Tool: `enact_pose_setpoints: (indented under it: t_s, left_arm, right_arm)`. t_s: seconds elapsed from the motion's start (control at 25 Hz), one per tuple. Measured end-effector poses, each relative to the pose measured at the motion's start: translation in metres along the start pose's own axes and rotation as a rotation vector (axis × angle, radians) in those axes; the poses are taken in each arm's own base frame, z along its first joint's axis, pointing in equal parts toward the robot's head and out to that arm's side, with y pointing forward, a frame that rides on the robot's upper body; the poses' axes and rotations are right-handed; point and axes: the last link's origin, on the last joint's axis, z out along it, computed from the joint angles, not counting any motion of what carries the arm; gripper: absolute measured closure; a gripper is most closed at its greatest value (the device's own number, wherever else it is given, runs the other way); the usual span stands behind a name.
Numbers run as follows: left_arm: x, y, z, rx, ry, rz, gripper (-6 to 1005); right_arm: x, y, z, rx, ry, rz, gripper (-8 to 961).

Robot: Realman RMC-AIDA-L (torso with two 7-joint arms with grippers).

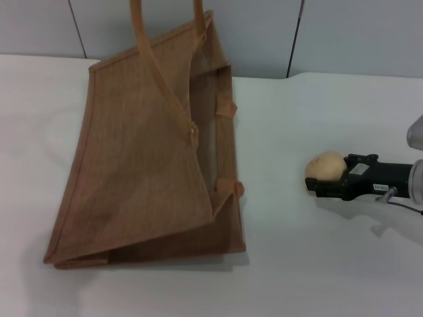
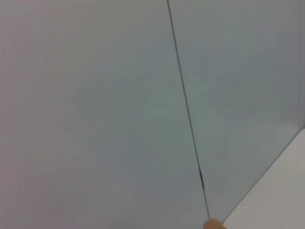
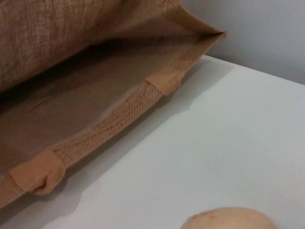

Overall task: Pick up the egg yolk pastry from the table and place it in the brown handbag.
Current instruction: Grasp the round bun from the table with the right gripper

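The white table [image 1: 317, 264] carries a large brown handbag [image 1: 145, 172] lying on its side at the robot's left, mouth facing right, its handle lifted toward the wall. In the right wrist view the bag's inside [image 3: 71, 95] shows only woven lining. Bare table lies between the bag's mouth and the pastry [image 1: 325, 167], well apart from it. The right claw [image 1: 324, 179] reaches in from the right edge, its black fingers clamped on the pastry. The left claw is out of sight.
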Motion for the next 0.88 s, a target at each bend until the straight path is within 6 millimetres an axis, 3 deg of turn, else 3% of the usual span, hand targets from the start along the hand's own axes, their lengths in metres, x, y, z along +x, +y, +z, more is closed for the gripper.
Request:
enact_pose_setpoints:
  t_s: [0.88]
  left_arm:
    - [-0.003, -0.003, 0.0, 0.021, -0.016, 0.003, 885]
  right_arm:
    - [-0.017, -0.014, -0.007, 0.042, -0.038, 0.067, 285]
